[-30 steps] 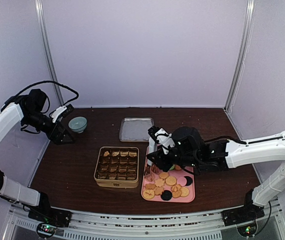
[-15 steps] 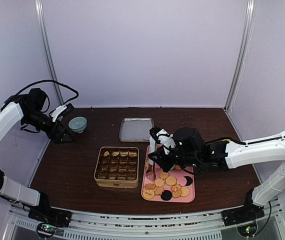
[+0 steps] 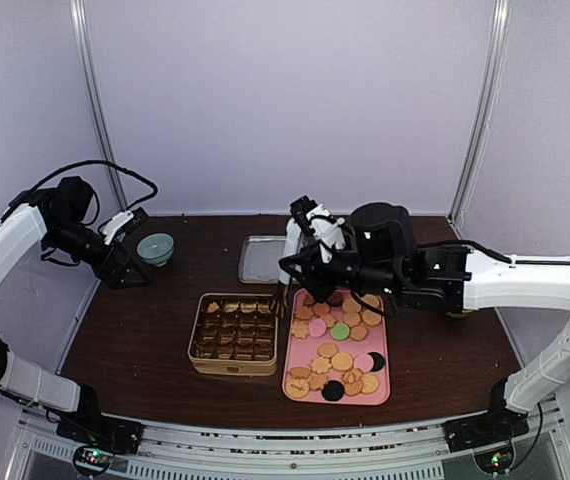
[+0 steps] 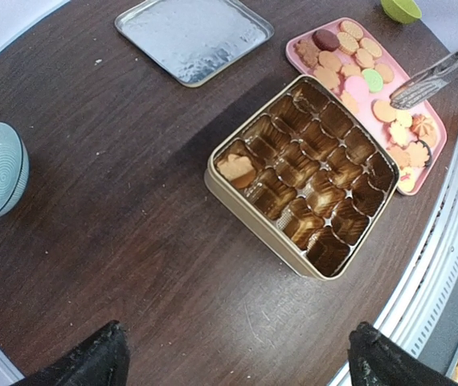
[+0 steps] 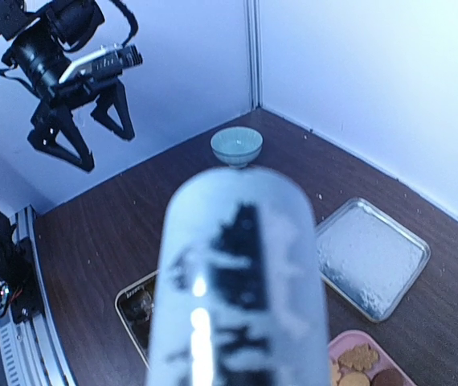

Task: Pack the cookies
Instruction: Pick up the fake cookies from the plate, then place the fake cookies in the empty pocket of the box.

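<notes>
The right end effector (image 3: 295,268) is clamped on the metal tongs (image 4: 436,76), which hang in the air over the pink tray (image 3: 383,340) with their tips well clear of the cookies (image 3: 341,360). Most cookies lie loose on that tray, just right of the gold compartment tin (image 4: 249,217) — one tan cookie (image 4: 237,167) sits in the tin's far left corner cell. The left end effector (image 3: 123,268) hovers beside the teal bowl (image 3: 155,247), fingers wide apart — well apart from the tin.

Table (image 4: 92,241) dark matt wood; box (image 4: 253,225) glossy gold metal; flat tray (image 4: 193,36) dull metal; tongs (image 4: 438,74) shiny metal; cookies (image 4: 349,40) matt.
</notes>
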